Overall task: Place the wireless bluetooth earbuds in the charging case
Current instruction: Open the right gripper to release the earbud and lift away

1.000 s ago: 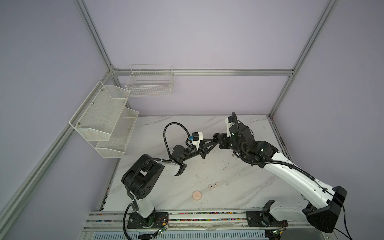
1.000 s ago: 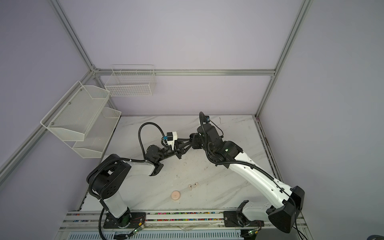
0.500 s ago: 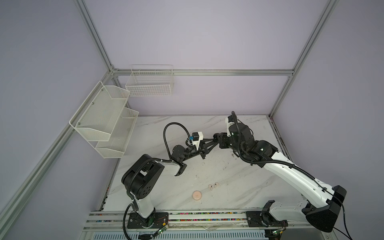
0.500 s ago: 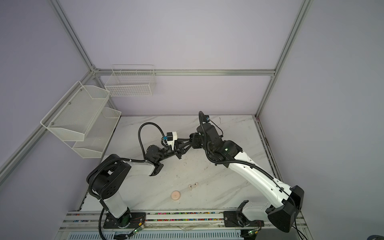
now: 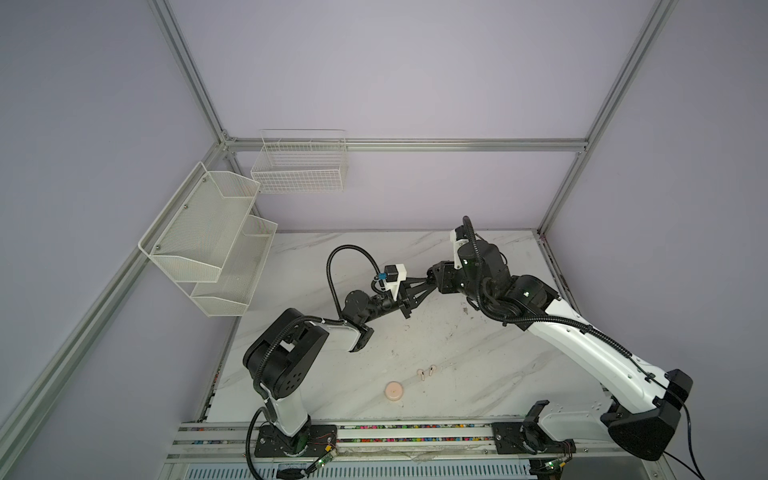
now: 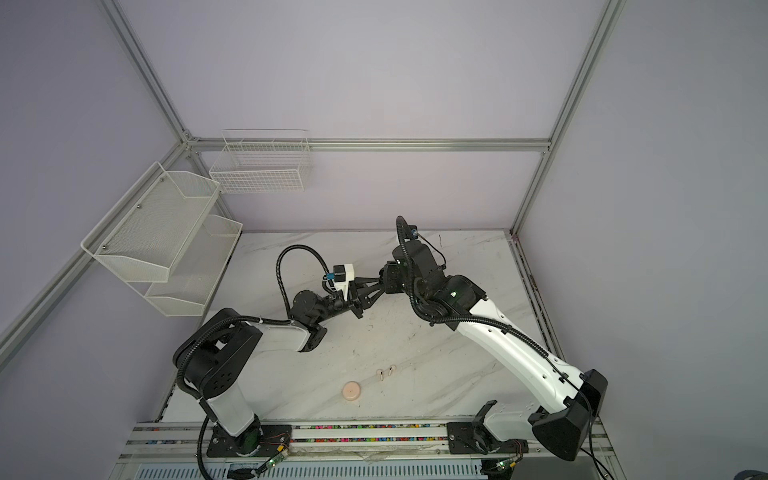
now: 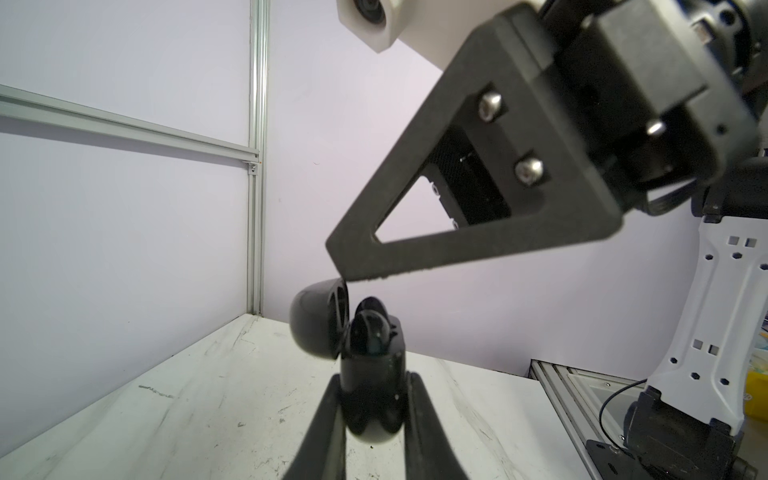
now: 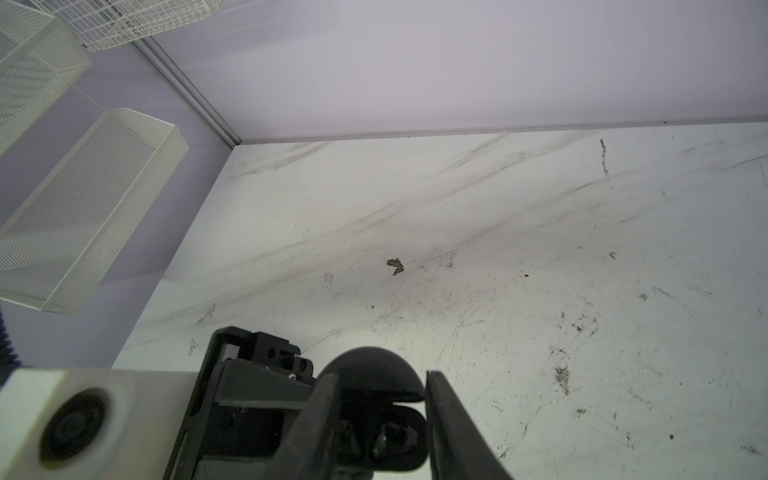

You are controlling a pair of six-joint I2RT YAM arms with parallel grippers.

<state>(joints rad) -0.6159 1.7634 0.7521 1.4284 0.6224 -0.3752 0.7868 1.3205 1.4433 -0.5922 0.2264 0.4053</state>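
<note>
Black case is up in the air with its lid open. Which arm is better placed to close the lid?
Probably right. The left claw is clamped on the base of the black case, so it is busy. The right claw hovers at the open lid, jaws apart and holding nothing.

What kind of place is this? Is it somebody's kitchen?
Probably a robot lab test booth, not a kitchen: two robot arms bolted to a rail, a marble-look table, and plain walls in a metal frame.
</note>
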